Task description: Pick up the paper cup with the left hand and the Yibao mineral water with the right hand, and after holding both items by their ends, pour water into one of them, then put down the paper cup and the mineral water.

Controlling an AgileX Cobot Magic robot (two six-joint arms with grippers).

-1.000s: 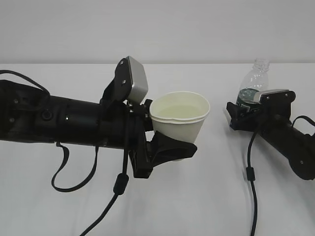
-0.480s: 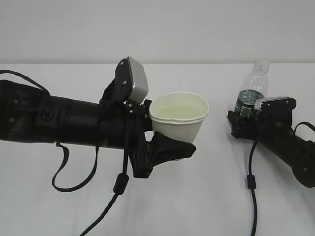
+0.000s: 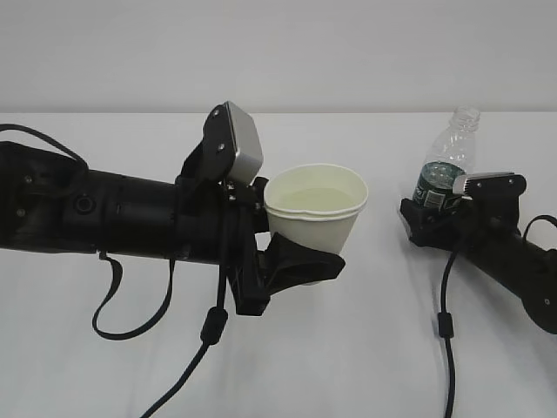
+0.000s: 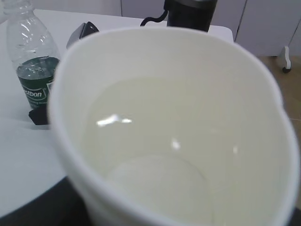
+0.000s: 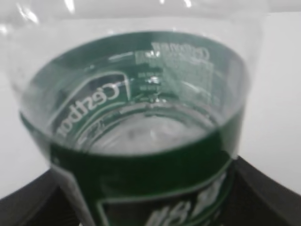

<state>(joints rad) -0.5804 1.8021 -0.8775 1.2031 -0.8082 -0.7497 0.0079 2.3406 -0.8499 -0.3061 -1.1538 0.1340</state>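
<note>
I see even, bright overhead light with faint shadows on the table (image 3: 365, 348), glints on the water (image 4: 113, 121), and both wrist views softly blurred close-up.

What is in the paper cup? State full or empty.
Partly full: the paper cup holds clear water with glints on its surface, well below the rim.

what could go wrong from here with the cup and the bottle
1. The cream-white paper cup holds clear water and its rim looks squeezed out of round in the left gripper; a jerky set-down could slosh it over.
2. The clear ribbed plastic bottle with the green label has a bare open neck and leans slightly; the right gripper sits low around its base, so releasing may tip it.
</note>
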